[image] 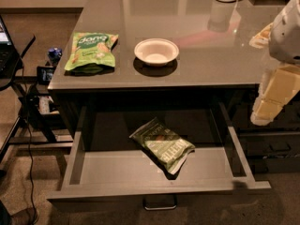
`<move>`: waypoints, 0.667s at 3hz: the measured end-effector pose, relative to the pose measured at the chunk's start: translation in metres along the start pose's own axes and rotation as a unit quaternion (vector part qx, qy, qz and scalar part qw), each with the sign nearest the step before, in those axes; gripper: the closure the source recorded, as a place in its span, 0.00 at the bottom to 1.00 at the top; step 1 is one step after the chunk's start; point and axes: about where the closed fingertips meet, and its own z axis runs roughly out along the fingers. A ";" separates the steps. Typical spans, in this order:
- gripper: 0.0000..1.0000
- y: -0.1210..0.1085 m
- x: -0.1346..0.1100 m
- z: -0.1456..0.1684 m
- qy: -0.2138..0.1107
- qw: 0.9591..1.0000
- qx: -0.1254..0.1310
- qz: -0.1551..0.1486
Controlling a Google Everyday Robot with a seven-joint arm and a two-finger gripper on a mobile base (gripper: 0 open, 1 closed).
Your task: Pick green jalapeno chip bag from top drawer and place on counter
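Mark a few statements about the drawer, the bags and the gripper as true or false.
1. The top drawer is pulled open. True.
2. The green jalapeno chip bag lies on the counter. False: it lies inside the open drawer, on its bottom.
3. A white bowl sits on the counter to the right of a light-green bag. True.
4. The gripper is holding the chip bag. False: it hangs at the right edge of the view, beside the counter and well apart from the bag.
5. The bowl stands on top of the light-green bag. False: the two sit side by side, apart.
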 end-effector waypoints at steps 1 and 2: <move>0.00 0.000 0.000 0.000 0.000 1.000 0.000 0.000; 0.00 0.007 -0.003 0.009 -0.003 1.000 -0.009 0.002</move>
